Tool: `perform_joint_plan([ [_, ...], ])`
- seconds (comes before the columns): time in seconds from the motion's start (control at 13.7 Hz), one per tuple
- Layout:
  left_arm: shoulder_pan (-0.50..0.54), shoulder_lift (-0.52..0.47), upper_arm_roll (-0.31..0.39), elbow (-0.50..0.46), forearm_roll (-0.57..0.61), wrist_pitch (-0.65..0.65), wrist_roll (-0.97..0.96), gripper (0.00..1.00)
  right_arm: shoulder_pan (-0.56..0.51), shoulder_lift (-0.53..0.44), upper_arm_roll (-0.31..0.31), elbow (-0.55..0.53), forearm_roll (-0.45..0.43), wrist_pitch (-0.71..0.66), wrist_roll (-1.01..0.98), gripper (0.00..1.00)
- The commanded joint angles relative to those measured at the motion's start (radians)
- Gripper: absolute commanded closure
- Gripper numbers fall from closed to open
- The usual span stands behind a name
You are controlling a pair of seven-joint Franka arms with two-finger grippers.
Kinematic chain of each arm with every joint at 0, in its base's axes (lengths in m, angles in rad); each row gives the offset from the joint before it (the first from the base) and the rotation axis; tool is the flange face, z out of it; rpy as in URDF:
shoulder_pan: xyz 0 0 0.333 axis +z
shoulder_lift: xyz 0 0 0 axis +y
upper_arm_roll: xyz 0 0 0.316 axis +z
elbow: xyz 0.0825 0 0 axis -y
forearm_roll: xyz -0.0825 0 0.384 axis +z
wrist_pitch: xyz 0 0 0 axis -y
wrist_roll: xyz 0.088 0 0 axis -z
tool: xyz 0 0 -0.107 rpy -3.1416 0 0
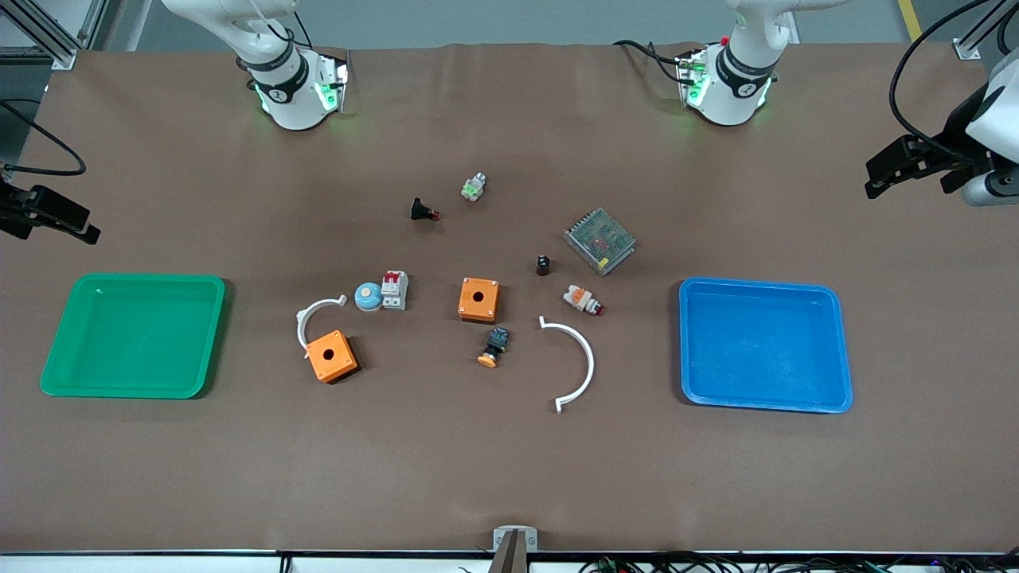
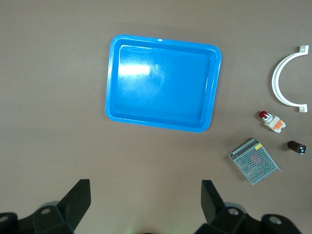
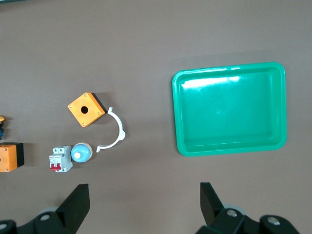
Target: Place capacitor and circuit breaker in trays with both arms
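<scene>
Fingers (image 2: 78,200) spread on both grippers, circuit breaker (image 1: 394,289) flat, levers seemingly toward bases

1. A brown, matte surface (image 1: 509,461) fills nearly the whole front view, with faint creases near its upper edge.
2. Along the top of the frame runs a strip of grey floor (image 1: 493,20).
3. At the upper left corner stands a metal frame post (image 1: 48,36); another post foot (image 1: 967,49) sits at the upper right.
4. A yellow floor line (image 1: 910,17) shows at the upper right.
5. Black cables (image 1: 716,563) lie along the bottom edge, beside a small metal bracket (image 1: 514,539) at bottom centre.
6. Lighting is even and soft.
</scene>
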Motion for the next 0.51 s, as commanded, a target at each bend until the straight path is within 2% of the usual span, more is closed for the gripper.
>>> perform_joint_plan([
  [0.0,0.002,0.005,-0.009,0.014,0.019,-0.004,-0.003,0.0,-0.017,0.013,0.012,0.026,0.013,-0.015,-0.01,0.0],
  [0.44,0.001,0.017,-0.009,0.016,0.017,-0.004,-0.001,0.0,-0.018,0.012,0.012,0.026,0.013,-0.015,-0.01,0.0],
])
